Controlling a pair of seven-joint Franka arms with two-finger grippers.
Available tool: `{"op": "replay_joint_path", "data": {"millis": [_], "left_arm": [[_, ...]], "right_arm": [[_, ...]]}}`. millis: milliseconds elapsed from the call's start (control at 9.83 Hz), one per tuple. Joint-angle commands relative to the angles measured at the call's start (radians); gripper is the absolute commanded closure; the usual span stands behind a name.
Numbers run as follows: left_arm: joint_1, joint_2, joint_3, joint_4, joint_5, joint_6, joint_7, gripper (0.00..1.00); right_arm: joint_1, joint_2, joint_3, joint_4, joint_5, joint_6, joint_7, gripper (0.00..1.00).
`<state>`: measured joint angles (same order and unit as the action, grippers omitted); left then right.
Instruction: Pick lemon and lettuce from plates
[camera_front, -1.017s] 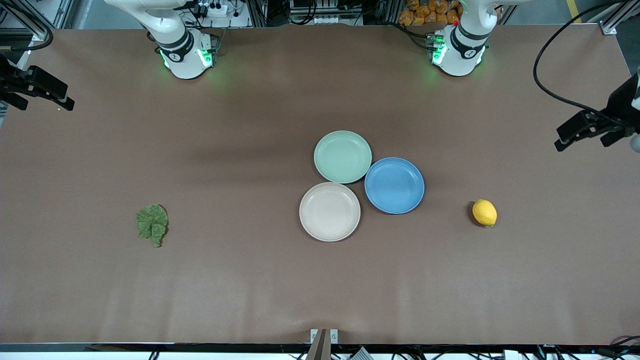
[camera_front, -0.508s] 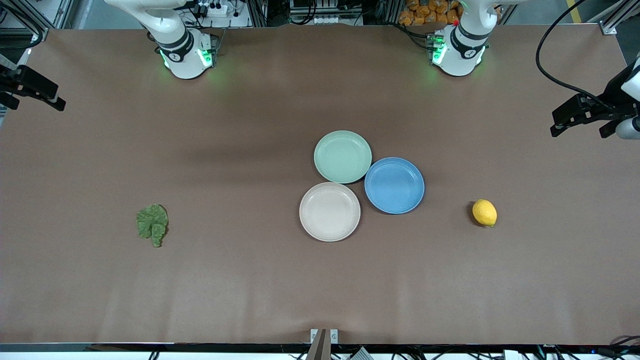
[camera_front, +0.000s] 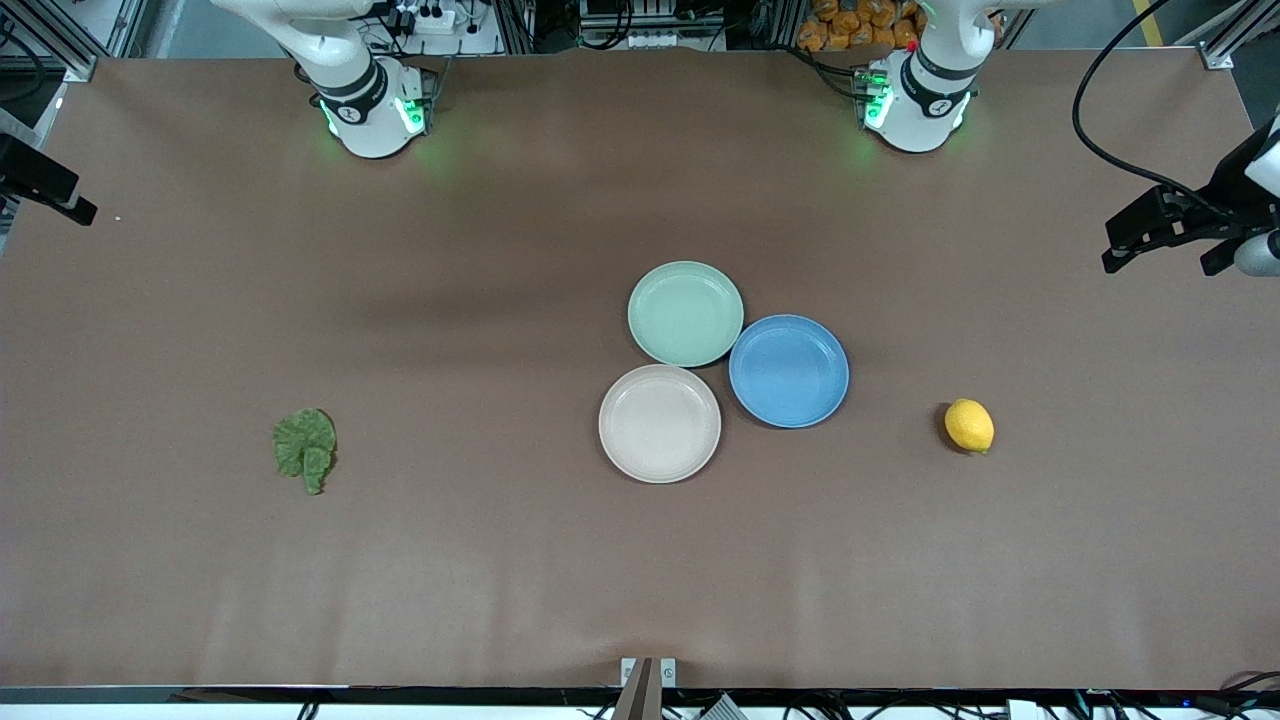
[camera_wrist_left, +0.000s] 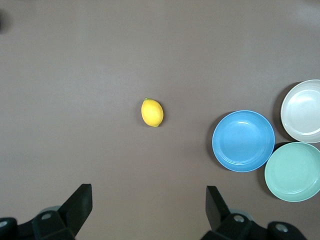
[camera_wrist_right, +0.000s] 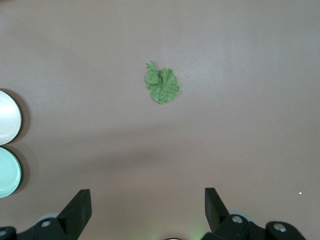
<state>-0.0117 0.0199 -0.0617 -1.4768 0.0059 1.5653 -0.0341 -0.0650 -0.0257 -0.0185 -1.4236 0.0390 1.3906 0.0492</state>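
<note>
Brown matting covers the whole table (camera_front: 500, 580), and three plates sit bunched at its middle, rims touching or nearly so: a mint plate (camera_front: 686, 313) farthest from the front camera, a cream plate (camera_front: 660, 423) nearest it, and a blue plate (camera_front: 789, 371) beside them toward the left arm's end. All three are bare.

The lemon (camera_front: 969, 425) lies on the matting, well apart from the blue plate, toward the left arm's end. The lettuce (camera_front: 305, 448) lies flat on the matting toward the right arm's end, well apart from the cream plate (its stem points toward the front camera).

Both arms hang high at the table's ends. The left gripper (camera_wrist_left: 149, 210) is up over the left arm's end of the table, fingers spread wide and holding nothing; its wrist view looks down on the lemon and all three plates. The right gripper (camera_wrist_right: 147, 210) is up at the edge of the right arm's end, fingers likewise wide apart and holding nothing, looking down on the lettuce.
</note>
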Motion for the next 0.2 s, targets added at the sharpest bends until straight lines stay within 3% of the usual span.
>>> {"op": "replay_joint_path", "data": {"millis": [0,102], "left_arm": [[0.009,-0.003,-0.012,0.018,0.012,-0.025,0.008,0.00],[0.009,-0.003,-0.023,0.018,0.014,-0.027,0.006,0.00]], "right_arm": [[-0.012,-0.016,0.005,-0.008,0.024,0.001,-0.012,0.00],[-0.012,-0.016,0.005,-0.008,0.024,0.001,-0.012,0.00]]}}
